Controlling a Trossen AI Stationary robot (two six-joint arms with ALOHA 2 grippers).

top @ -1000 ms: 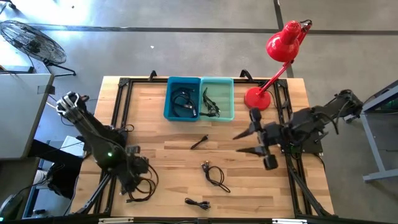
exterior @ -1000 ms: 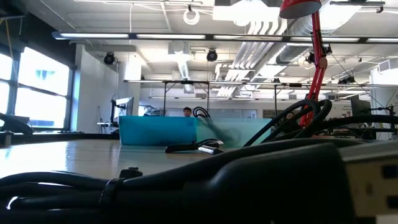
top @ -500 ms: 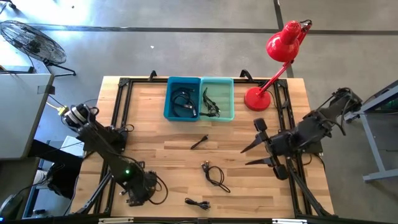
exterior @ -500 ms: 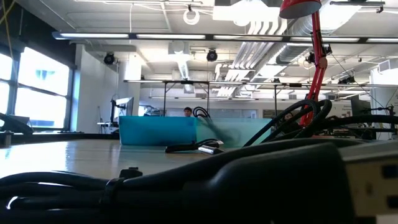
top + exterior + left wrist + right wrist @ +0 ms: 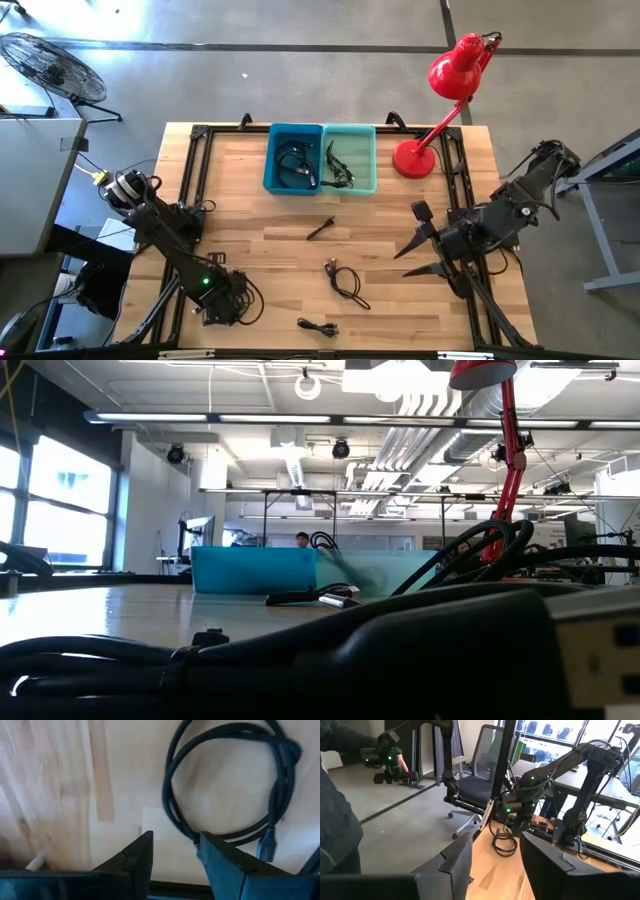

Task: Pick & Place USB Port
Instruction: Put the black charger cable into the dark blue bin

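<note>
Hovering low over a coiled cable (image 5: 235,785), the left tool (image 5: 172,852) gaped empty, the right tool (image 5: 418,252) spread wide, four cables unbinned, two binned.

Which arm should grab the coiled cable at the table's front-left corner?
Left. The left gripper hangs open directly over the coiled cable, while the right gripper is across the table.
</note>
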